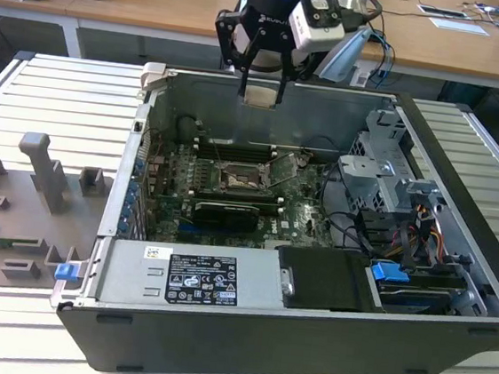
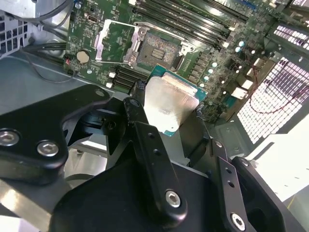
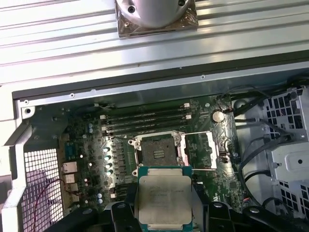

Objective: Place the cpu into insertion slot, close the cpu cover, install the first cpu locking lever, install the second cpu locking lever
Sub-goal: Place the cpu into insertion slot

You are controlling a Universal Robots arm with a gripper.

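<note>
My gripper point(image 1: 262, 88) hangs in front of the far wall of the open computer case, shut on the cpu point(image 1: 261, 94), a flat pale silver square held by its edges. In both wrist views the cpu point(image 2: 171, 102) point(image 3: 164, 198) sits between the black fingers point(image 2: 140, 113), well above the board. Below it, the insertion slot point(image 1: 244, 179) point(image 2: 159, 46) point(image 3: 157, 152) lies bare, a dark square with a silvery rim on the green board. The cpu cover point(image 1: 283, 168) point(image 2: 115, 42) point(image 3: 200, 152) stands flipped open beside the slot, on the side toward the exterior view's right.
Long black memory slots point(image 1: 236, 145) run behind the socket. A grey power supply point(image 1: 195, 275) fills the case's near side; a drive cage point(image 1: 380, 178) and cables point(image 1: 423, 232) crowd the exterior view's right. Grey fixtures point(image 1: 45, 174) stand on the ribbed table point(image 1: 71, 97) at its left.
</note>
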